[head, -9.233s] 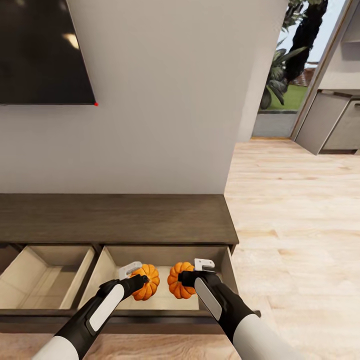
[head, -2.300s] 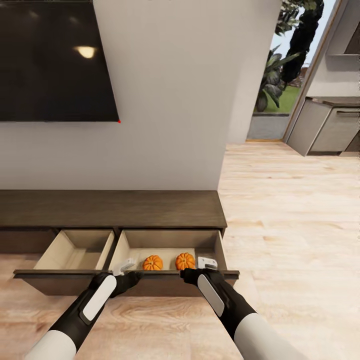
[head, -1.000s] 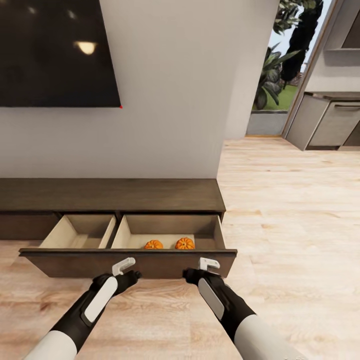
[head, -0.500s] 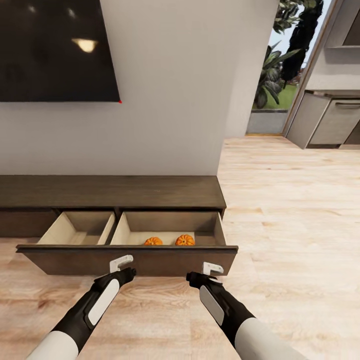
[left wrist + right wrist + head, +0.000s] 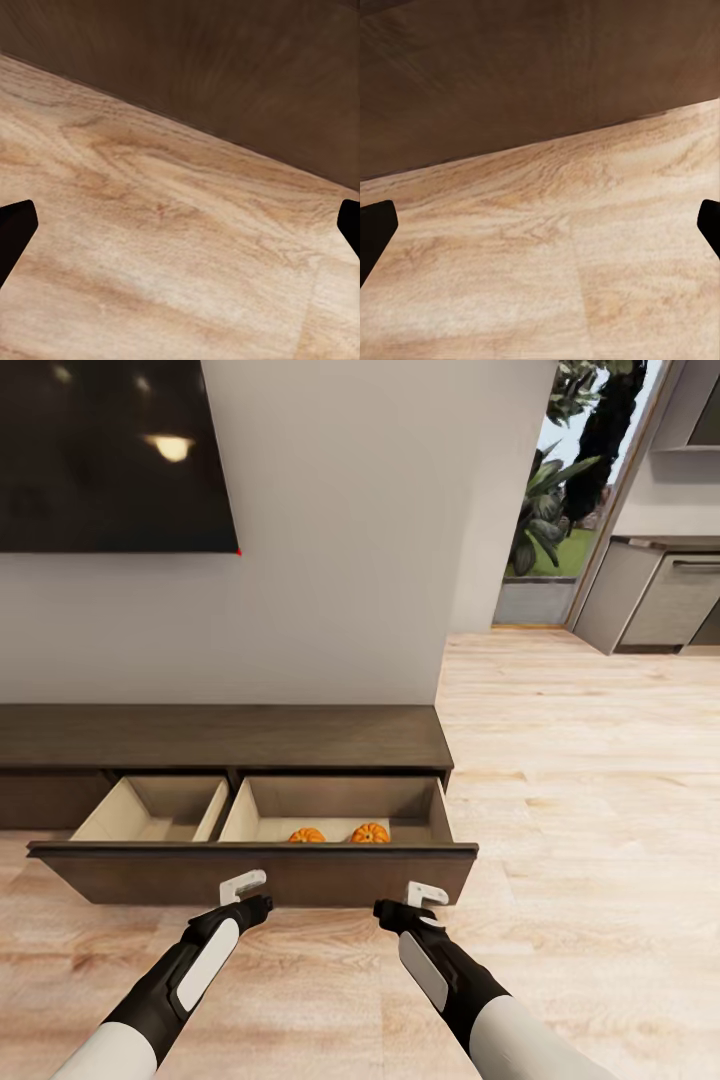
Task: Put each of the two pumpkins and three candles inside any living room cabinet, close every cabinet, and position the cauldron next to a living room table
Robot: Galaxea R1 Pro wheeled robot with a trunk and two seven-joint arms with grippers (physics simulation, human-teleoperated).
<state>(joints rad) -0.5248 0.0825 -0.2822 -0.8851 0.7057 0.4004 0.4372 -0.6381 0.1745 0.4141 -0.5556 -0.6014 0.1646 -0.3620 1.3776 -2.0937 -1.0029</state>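
We see bright-orange ribbed pumpkins, dark-brown cabinet with pale drawer insides, light wood-grain floor, black TV.

Two small orange ribbed pumpkins, one to the left and one to the right, sit side by side, slightly apart, in the right-hand open drawer of the long, low dark-brown cabinet. Only their tops show above the drawer front.
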